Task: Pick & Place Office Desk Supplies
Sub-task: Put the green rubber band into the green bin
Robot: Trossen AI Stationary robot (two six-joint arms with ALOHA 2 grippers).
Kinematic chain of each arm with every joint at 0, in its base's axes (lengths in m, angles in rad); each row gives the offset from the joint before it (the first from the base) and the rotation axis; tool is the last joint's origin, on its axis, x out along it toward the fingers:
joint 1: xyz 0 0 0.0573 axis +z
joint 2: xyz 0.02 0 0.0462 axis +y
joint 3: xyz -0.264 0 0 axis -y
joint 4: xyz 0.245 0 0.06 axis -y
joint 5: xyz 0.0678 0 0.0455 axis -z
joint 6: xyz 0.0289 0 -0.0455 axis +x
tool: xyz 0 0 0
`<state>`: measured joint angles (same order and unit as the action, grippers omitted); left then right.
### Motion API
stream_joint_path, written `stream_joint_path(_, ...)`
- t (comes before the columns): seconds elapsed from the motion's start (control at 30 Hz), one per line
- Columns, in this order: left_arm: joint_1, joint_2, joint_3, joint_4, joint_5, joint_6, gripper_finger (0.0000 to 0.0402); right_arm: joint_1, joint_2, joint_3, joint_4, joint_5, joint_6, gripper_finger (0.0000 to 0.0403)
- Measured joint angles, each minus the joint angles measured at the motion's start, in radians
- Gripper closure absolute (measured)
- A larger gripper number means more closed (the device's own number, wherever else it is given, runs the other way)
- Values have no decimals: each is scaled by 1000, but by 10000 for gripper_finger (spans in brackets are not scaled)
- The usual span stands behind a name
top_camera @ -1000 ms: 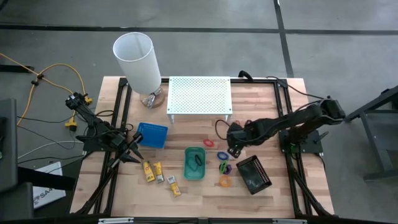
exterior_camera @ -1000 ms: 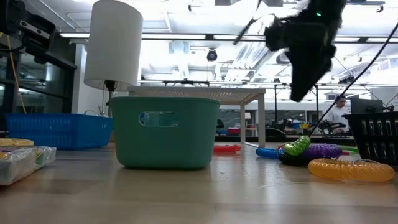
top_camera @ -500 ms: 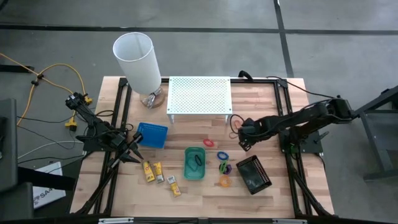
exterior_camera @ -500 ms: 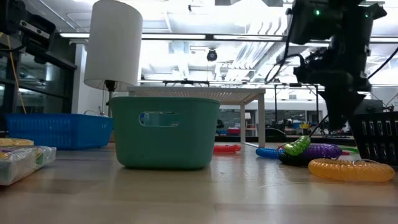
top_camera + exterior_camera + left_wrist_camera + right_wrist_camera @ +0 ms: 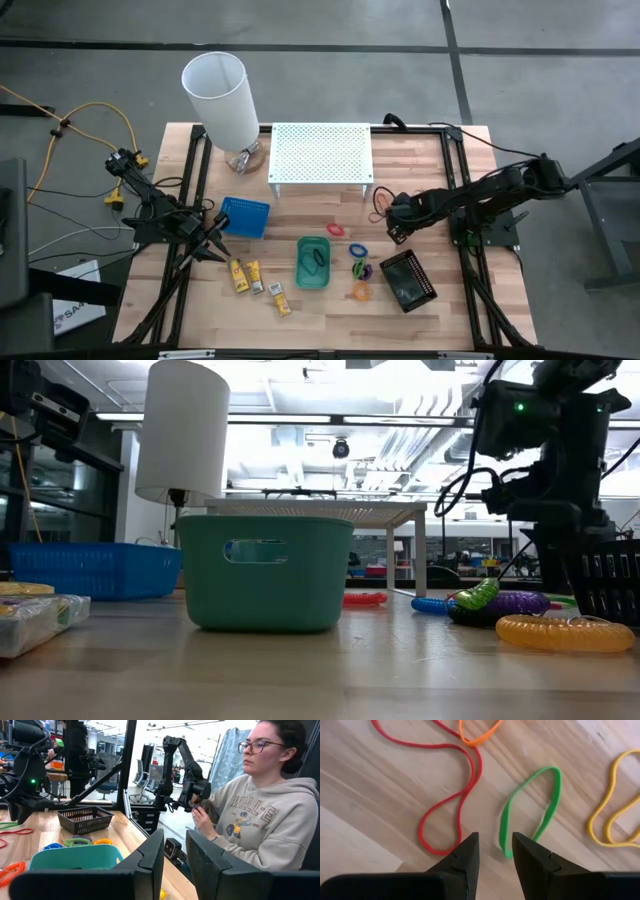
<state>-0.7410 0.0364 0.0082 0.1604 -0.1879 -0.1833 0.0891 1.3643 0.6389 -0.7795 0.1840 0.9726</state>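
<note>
My right gripper (image 5: pixel 495 845) points down, open, just above the wood at the table's right middle (image 5: pixel 397 218). Thin loose bands lie flat under it: a green band (image 5: pixel 530 810) whose near end sits between the fingertips, a red band (image 5: pixel 451 802), an orange band (image 5: pixel 480 737) and a yellow band (image 5: pixel 620 805). I see no touch. Coiled coloured rings (image 5: pixel 357 255) lie between the green tray (image 5: pixel 313 262) and the black tray (image 5: pixel 408 281). Yellow-and-white blocks (image 5: pixel 255 278) lie near the front. My left gripper (image 5: pixel 175 850) waits open by the blue tray (image 5: pixel 245 216).
A white cylindrical lamp (image 5: pixel 222 95) and a white perforated shelf (image 5: pixel 321 153) stand at the table's far side. Black frame rails (image 5: pixel 462 190) run along the left and right edges. A person (image 5: pixel 255 805) sits beyond the table in the left wrist view.
My right gripper has gone from above the coiled rings toward the table's right edge and down, and now stands low over the loose bands, pointing more steeply down. Its finger gap looks unchanged. Nothing on the table has moved.
</note>
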Motion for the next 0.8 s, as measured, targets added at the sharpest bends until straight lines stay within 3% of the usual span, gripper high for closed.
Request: stream_joint_path(0.8, 0, 0, 0, 0, 0, 0, 323, 0, 0, -53, 53, 12, -8, 298)
